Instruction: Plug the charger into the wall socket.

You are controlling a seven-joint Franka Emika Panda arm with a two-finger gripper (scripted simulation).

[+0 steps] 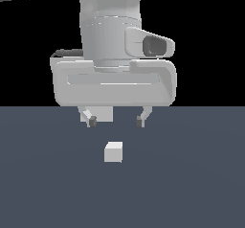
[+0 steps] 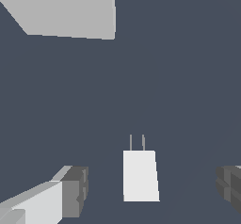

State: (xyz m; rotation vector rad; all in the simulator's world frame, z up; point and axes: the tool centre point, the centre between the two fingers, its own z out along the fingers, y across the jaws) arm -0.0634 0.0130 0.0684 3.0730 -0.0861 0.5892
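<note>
Looming closest to the exterior camera, my gripper (image 1: 115,121) is hanging above the floor with its two fingers spread wide and pinching nothing; the dark pads (image 1: 92,121) are showing at either side with clear air between them. Directly under that gap, the charger (image 1: 113,152) is sitting on the dark blue-grey floor (image 1: 191,184), apart from both fingers, so I am judging that I am lined up over it but have not yet come down to grasp it. In the wrist view the charger (image 2: 140,176) is lying between my fingertips (image 2: 75,191), with two thin prongs pointing away from it toward the wall socket (image 2: 70,11), which is standing well apart from it across bare floor. Nothing of the task is done so far as I can see: the grasp, the lift, the carry and the insertion are all remaining. I am seeing only a corner of the wall socket, cut off at the edge of the wrist view, so its slots and centre are out of sight; in the exterior view my own body is hiding it altogether, apart perhaps from a pale patch between the fingers that I cannot identify.
</note>
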